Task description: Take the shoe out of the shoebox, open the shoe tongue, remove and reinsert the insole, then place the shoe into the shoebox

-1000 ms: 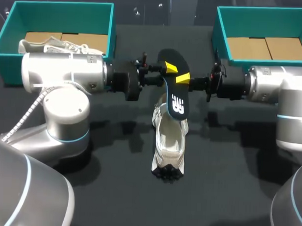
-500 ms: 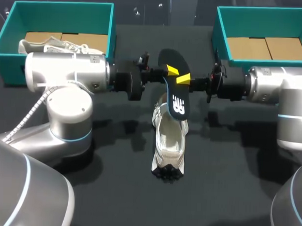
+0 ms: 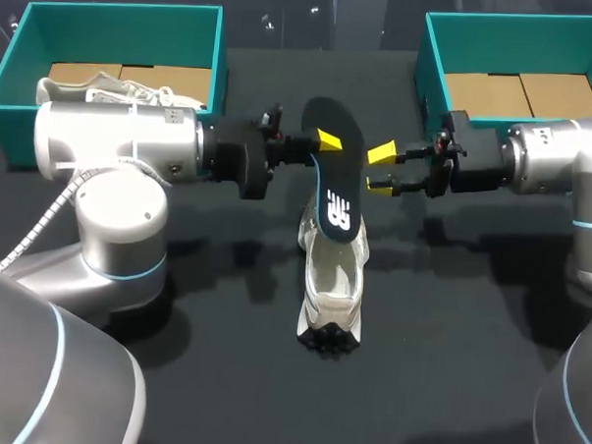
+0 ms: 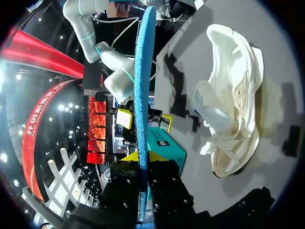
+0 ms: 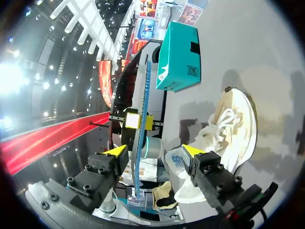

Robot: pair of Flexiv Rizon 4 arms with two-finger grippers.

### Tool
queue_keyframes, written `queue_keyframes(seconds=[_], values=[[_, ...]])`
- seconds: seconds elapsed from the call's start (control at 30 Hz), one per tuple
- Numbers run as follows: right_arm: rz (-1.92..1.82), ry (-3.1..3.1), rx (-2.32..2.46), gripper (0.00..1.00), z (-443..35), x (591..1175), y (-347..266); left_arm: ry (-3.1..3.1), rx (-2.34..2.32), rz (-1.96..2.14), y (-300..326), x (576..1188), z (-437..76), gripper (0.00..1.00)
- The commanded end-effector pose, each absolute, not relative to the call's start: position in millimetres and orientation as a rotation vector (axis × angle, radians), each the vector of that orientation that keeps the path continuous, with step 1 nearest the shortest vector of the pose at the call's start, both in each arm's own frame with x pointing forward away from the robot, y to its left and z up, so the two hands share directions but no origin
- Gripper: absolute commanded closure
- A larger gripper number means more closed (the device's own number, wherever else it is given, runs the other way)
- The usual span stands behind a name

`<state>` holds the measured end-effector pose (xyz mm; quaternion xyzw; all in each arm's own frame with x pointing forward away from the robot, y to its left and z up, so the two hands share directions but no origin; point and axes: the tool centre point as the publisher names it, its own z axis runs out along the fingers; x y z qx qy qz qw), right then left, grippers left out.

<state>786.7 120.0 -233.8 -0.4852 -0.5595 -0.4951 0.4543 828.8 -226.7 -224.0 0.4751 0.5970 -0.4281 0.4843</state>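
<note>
A dark insole hangs above the middle of the table, its lower end over the tongue of a cream shoe. My left gripper is shut on the insole's left edge. In the left wrist view the insole shows edge-on between that gripper's fingers, with the shoe lying beside it. My right gripper stands open just right of the insole and touches nothing. In the right wrist view the insole stands ahead of this gripper's spread fingers, apart from both, beside the shoe.
A teal shoebox at the back left holds a second pale shoe. Another teal shoebox at the back right shows only its cardboard floor. The shoe on the black table points toward the back edge.
My right gripper has let go of the insole, opened and drawn back to the right. My left gripper closed on the insole and now holds it alone.
</note>
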Motion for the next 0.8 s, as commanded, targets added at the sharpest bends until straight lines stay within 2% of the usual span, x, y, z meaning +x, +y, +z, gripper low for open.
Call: queue_keyframes(seconds=[0.03, 0.27, 0.5, 0.8], values=[[-1.218, -1.390, -1.215, 0.00, -226.2, 780.3, 111.6, 1.474, 1.147, -0.989, -209.5, 812.3, -215.5, 1.00], [-1.218, -1.390, -1.215, 0.00, -226.2, 780.3, 111.6, 1.532, 1.156, -0.987, -200.2, 796.0, -215.5, 1.00], [-1.306, -1.865, -0.953, 0.00, -231.6, 761.9, 94.1, 1.631, 1.166, -1.167, -189.3, 786.0, -208.1, 1.00], [-1.306, -1.865, -0.953, 0.00, -231.6, 761.9, 94.1, 1.631, 1.166, -1.167, -189.3, 786.0, -208.1, 1.00]])
